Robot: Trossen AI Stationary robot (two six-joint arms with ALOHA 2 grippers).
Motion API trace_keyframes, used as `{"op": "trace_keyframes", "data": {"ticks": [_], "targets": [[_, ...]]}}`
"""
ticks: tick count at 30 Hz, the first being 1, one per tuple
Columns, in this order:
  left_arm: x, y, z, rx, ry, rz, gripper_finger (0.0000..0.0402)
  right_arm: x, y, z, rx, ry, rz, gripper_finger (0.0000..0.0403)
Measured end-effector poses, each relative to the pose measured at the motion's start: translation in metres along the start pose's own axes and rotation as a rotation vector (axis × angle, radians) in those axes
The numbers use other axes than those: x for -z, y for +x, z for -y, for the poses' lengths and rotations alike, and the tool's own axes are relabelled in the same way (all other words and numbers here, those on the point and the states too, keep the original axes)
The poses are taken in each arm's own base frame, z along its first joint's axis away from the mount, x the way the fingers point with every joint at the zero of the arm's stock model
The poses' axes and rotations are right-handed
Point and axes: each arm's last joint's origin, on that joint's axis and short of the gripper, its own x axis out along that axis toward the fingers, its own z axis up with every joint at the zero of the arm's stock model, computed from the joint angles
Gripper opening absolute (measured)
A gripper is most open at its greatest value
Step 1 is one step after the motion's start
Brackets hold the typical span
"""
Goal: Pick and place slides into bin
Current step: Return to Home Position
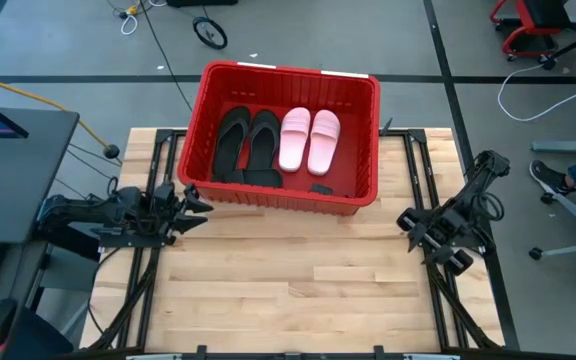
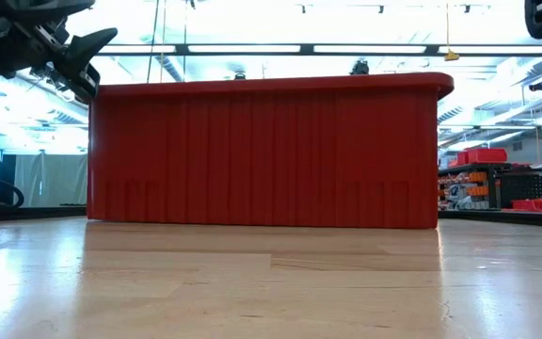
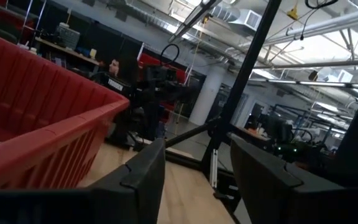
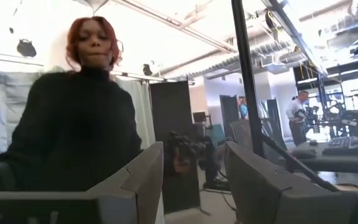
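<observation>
Flat black slides (image 1: 248, 145) and pale pink slides (image 1: 309, 140) lie in the red lattice plastic bin (image 1: 288, 72). Left gripper (image 1: 193, 205) and right gripper (image 1: 413, 222) flank its near side, fingers parted, empty; seemingly only homing remains.

High view: overhead, lens slanted down, far enough off to frame the whole table (image 1: 298, 300), both arms and a strip of floor around it

Low view: at table-top height, level across the boards, near the bin (image 2: 262, 155), whose long wall fills mid-frame; room ceiling behind

Left wrist view: looks out past the left gripper (image 3: 197, 146), tilted upward, bin rim close alongside, room beyond

Right wrist view: looks out past the right gripper (image 4: 193, 146), tilted upward into the room, a person (image 4: 79, 124) close in front

Shared: bin and table boards both show in high, low and left wrist views; the right wrist view shows neither
</observation>
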Motion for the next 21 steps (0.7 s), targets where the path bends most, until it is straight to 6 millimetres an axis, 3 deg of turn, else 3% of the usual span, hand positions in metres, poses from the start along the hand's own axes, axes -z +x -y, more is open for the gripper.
{"op": "trace_keyframes", "data": {"ticks": [21], "targets": [[0.0034,0.0000,-0.0016,-0.017,0.055,-0.034,0.0183,0.0023,-0.0002,0.0001,-0.005,-0.033,-0.019,0.0175]]}}
